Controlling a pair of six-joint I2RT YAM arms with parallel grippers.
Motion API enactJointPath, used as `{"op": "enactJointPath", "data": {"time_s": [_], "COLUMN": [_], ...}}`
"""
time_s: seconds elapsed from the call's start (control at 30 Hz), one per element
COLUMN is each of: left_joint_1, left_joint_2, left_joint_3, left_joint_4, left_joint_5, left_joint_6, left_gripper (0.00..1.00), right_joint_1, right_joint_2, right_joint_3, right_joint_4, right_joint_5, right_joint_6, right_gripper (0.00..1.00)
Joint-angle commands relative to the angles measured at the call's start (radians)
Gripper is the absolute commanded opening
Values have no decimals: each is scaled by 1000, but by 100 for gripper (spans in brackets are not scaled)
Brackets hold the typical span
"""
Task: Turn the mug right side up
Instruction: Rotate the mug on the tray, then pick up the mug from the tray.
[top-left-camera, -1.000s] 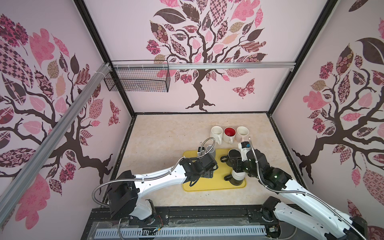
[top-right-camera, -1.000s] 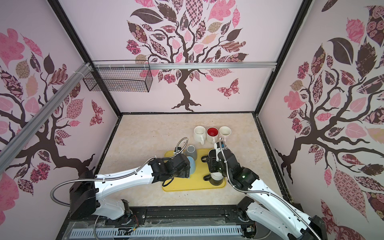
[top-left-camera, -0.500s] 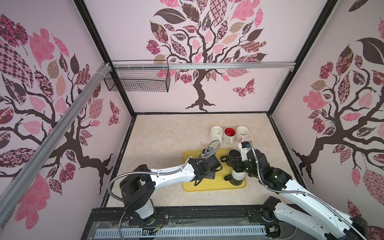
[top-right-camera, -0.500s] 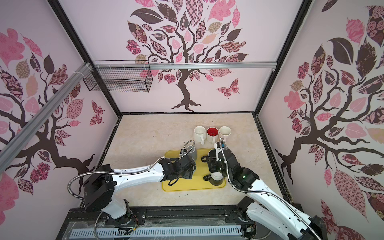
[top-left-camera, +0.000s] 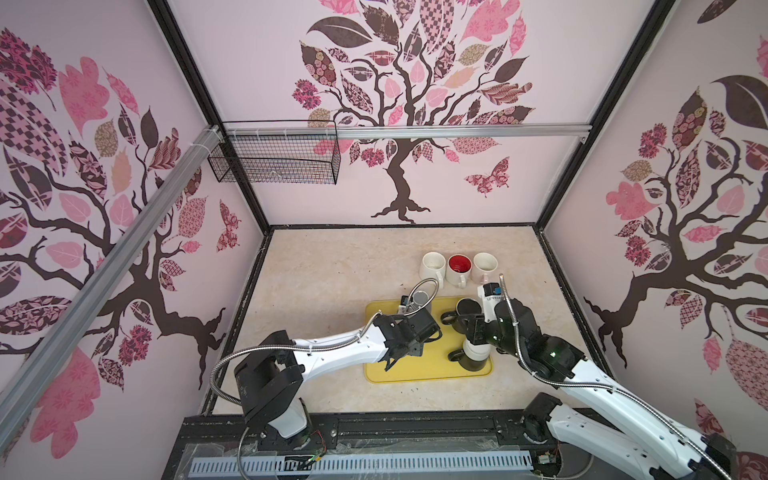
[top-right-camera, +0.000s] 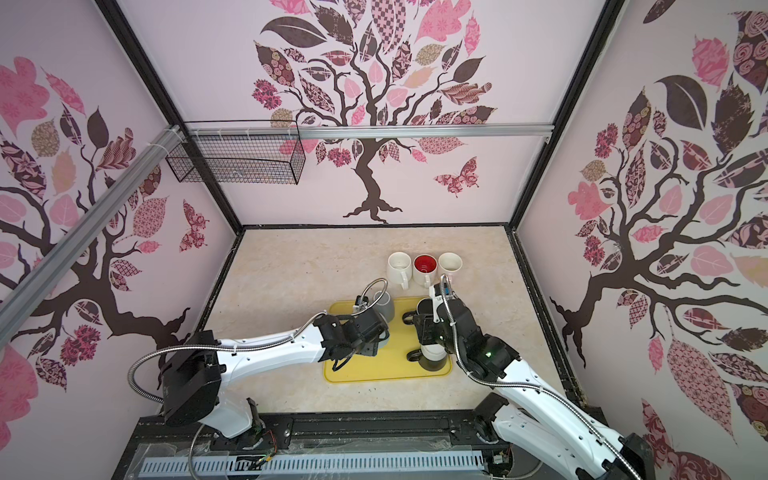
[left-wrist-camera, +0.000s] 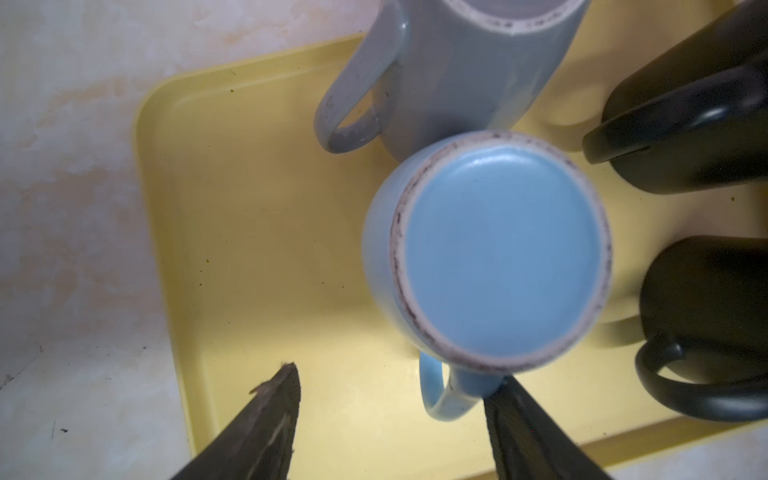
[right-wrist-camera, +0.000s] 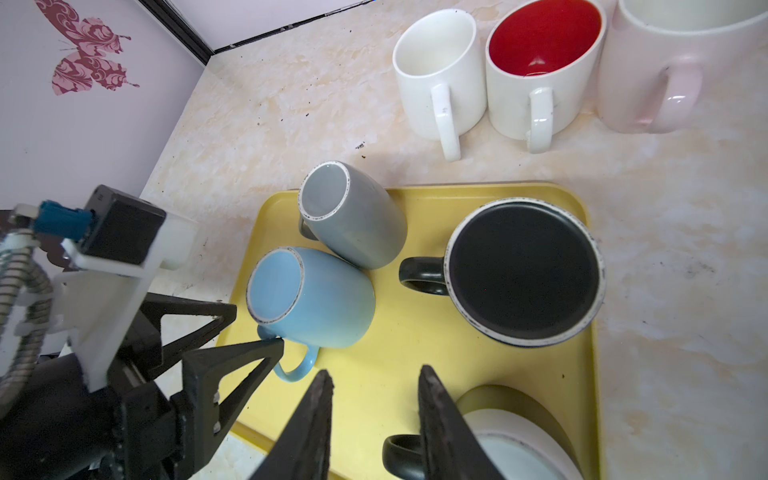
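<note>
Left hand (left-wrist-camera: 390, 399) has swung in over the yellow tray (left-wrist-camera: 249, 208) and now sits right above the blue mug (left-wrist-camera: 490, 253). A second ago that mug showed clear beside it in the top views. Its jaws have come in a little but are still apart, with nothing gripped. The blue mug stands upside down on the tray, base up, tight against the grey mug (left-wrist-camera: 449, 75), which is also inverted; they look to be touching. The blue mug's handle (left-wrist-camera: 440, 395) pokes out between the two left fingers (left-wrist-camera: 536, 436), nearer one than the other; contact cannot be told. My read: the approach is done and a grip at the handle side comes next. The flip has not started, so the task is early. Right hand (right-wrist-camera: 376, 386) hasn't moved; its jaws are parted and empty over a black mug with a pale base (right-wrist-camera: 511, 440). A second black mug (right-wrist-camera: 523, 270) is inverted on the tray. Three upright mugs (right-wrist-camera: 540, 70) stand on the desk (right-wrist-camera: 291, 108) beyond it. Risk: lifting the blue mug could knock the grey one.
</note>
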Motion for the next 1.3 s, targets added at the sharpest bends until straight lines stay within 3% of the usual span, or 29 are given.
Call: {"op": "enactJointPath", "data": {"time_s": [0.0, 0.23, 0.57, 1.27], "left_joint_1": [15, 15, 15, 15], "left_joint_2": [-41, 6, 87, 130], "left_joint_3": [-41, -8, 33, 53], "left_joint_4": [2, 18, 9, 18], "left_joint_5": [-15, 31, 47, 24], "left_joint_6": [29, 75, 102, 149], "left_gripper": [71, 65, 45, 27], "right_joint_1": [-2, -1, -2, -1], "right_joint_2": [-12, -9, -8, -22], "right_joint_3": [10, 9, 5, -6], "right_joint_4": [-13, -8, -8, -1], "right_joint_5": [-2, -7, -11, -24], "right_joint_6": [-10, -7, -12, -6], "right_gripper": [37, 37, 37, 37]}}
